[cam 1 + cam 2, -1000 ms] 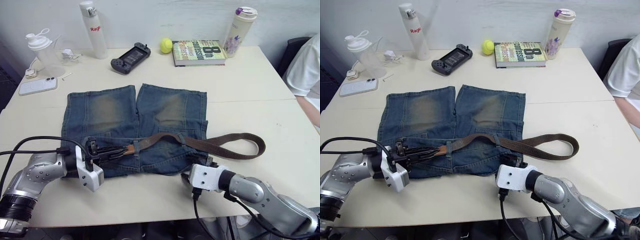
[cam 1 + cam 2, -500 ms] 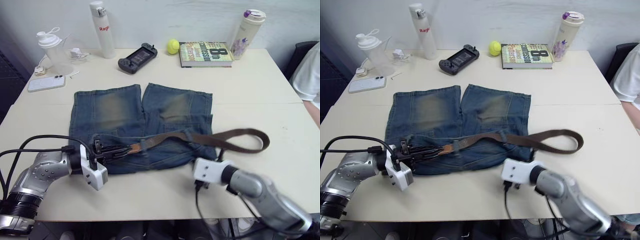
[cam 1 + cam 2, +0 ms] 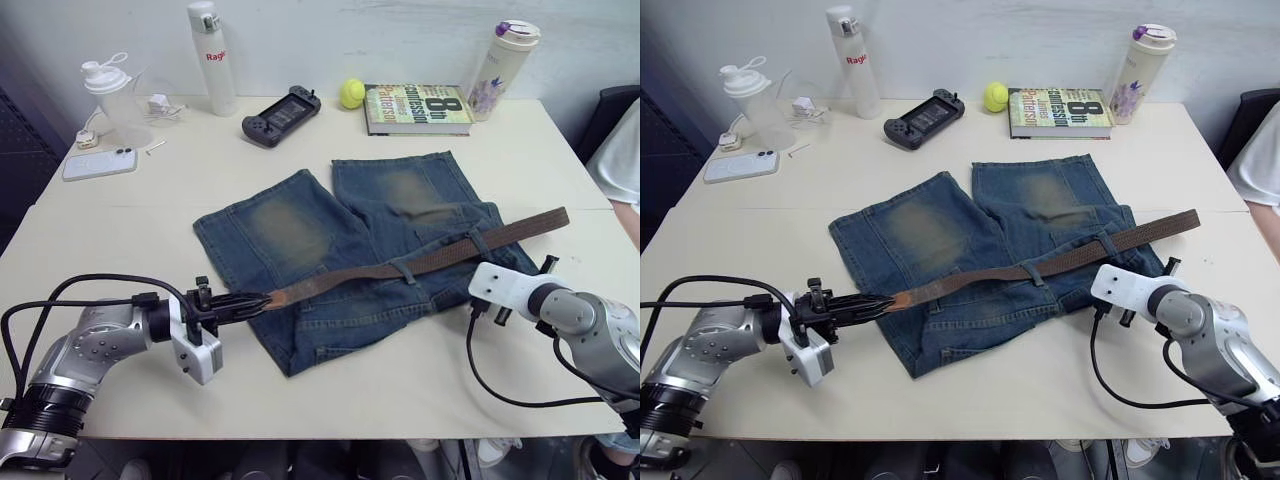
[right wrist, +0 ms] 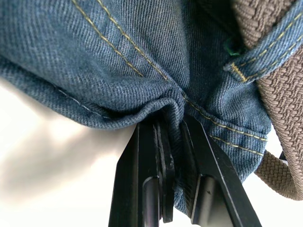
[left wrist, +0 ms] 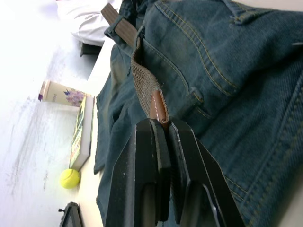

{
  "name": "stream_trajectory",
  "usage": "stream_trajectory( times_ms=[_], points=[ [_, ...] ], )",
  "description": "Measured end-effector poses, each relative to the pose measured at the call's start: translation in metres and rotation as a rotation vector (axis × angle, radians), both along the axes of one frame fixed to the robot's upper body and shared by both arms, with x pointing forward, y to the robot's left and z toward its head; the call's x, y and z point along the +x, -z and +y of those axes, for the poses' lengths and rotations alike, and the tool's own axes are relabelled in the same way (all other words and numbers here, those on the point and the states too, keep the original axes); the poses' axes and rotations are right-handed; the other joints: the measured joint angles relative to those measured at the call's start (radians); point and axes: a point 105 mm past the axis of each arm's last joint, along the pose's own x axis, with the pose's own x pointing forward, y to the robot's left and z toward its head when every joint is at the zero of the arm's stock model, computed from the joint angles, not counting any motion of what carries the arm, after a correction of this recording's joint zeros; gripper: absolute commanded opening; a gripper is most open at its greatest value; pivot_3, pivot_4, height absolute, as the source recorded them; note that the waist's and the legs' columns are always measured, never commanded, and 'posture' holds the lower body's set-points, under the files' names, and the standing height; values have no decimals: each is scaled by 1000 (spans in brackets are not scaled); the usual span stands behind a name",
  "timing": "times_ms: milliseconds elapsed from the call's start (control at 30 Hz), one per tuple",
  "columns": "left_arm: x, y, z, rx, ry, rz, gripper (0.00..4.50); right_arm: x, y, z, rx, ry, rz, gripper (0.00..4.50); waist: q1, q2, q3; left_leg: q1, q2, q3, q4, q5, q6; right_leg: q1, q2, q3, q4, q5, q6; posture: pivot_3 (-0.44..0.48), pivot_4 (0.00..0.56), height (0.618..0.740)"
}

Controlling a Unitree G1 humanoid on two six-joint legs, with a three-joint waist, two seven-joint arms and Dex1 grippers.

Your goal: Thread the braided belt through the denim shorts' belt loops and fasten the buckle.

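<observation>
The denim shorts (image 3: 330, 225) lie skewed on the table, legs pointing away from me. The braided belt (image 3: 440, 258) runs slack across the waistband, under a belt loop (image 3: 408, 270) and a second one (image 3: 478, 240). My left gripper (image 3: 262, 297) is shut on the belt's brown leather tip (image 5: 160, 108), just off the shorts' left edge. My right gripper (image 4: 173, 124) is shut on a fold of the shorts' waistband (image 4: 161, 101), beside a belt loop (image 4: 251, 61) that crosses the belt. The belt's far end (image 3: 560, 215) sticks out past the shorts. I cannot make out the buckle.
Along the table's far edge stand a white bottle (image 3: 212, 55), a shaker bottle (image 3: 110, 90), a phone (image 3: 98, 163), a game controller (image 3: 282, 103), a tennis ball (image 3: 351, 92), a book (image 3: 418, 108) and a tumbler (image 3: 505, 55). A person's white sleeve (image 3: 622, 160) shows at the right.
My right gripper has shut on the waistband and pulled it right and away, swinging the shorts round. The belt's loose loop has straightened. The left gripper keeps its hold. The camera has shifted.
</observation>
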Motion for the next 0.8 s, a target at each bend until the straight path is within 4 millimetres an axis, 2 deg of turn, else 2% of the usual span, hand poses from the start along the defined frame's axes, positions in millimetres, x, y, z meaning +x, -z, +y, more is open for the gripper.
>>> stream_trajectory(
  times_ms=[67,100,167,233,300,333,367,433,467,500,567,600,667,733,767,800],
  points=[
    [1,0,-1,0,-1,-3,0,-1,-1,0,25,7,-9,1003,0,0,0,0,0,0,0,0,0,0,0,0,0,0,0,0,150,740],
    [1,1,-1,2,-1,-4,0,-1,-3,-1,71,30,-12,1310,0,0,0,0,0,0,0,0,0,0,0,0,0,0,0,0,150,740],
    [1,1,-2,1,-1,-7,0,-8,-9,-3,224,89,1,2224,2,1,0,0,0,0,0,0,0,0,1,0,2,0,0,0,150,740],
    [1,0,-2,0,0,-11,0,-19,-24,0,389,112,37,3109,2,1,1,-1,0,0,0,0,0,0,1,0,2,0,0,0,150,740],
    [1,0,-2,-1,0,-13,0,-30,-51,11,539,78,64,4110,2,2,1,0,1,0,0,0,0,1,1,0,2,0,0,0,150,740],
    [2,0,-2,-1,-1,-14,0,-36,-63,18,617,59,90,4473,0,2,1,0,1,-1,0,0,1,1,1,0,1,0,0,0,150,740],
    [2,0,-3,-3,-1,-16,0,-44,-76,30,710,25,131,4473,-2,2,1,0,2,-1,0,-1,1,1,1,1,1,0,0,0,150,740],
    [1,0,-3,-3,1,-19,0,-54,-85,46,787,-30,196,4473,-4,2,1,0,2,-3,0,-2,0,1,1,3,0,0,0,0,150,740],
    [1,1,-2,0,0,-19,0,-62,-87,67,950,-87,288,4473,-6,0,0,0,3,-3,-1,-2,0,2,1,3,-1,0,-1,0,150,740],
    [1,1,-3,-3,3,-22,0,-73,-89,98,1110,-203,406,4473,-12,-1,0,0,4,-4,0,-2,-2,2,2,2,-4,0,-1,0,150,740],
    [1,0,-3,-4,4,-27,0,-83,-84,135,1308,-333,553,4473,-21,-2,-1,0,5,-6,-1,-2,-3,4,3,0,-3,0,-1,0,150,740],
    [2,-2,-4,-7,6,-33,0,-86,-77,161,1474,-386,649,4473,-22,-1,-1,0,5,-7,-1,-2,-3,4,3,0,-1,0,-1,0,150,740],
    [2,-4,-5,-12,9,-43,0,-91,-60,183,1644,-359,755,4473,-20,0,0,-1,2,-7,-3,-1,-2,2,2,0,3,0,-1,0,150,740],
    [3,-4,-6,-14,9,-45,0,-97,-38,210,1860,-243,879,4473,-21,0,0,-2,1,-8,-3,-2,-2,-1,0,0,8,0,-1,0,150,740],
    [3,-5,-7,-19,13,-50,0,-99,-30,222,1883,-180,934,4473,-25,2,1,-3,-2,-5,-2,-1,0,-3,-1,1,8,1,0,0,150,740],
    [3,-6,-7,-19,12,-53,0,-97,-27,226,1927,-114,940,4473,-28,2,1,-3,-3,-4,-1,-2,1,-3,-2,1,9,1,1,0,150,740]
  ],
)
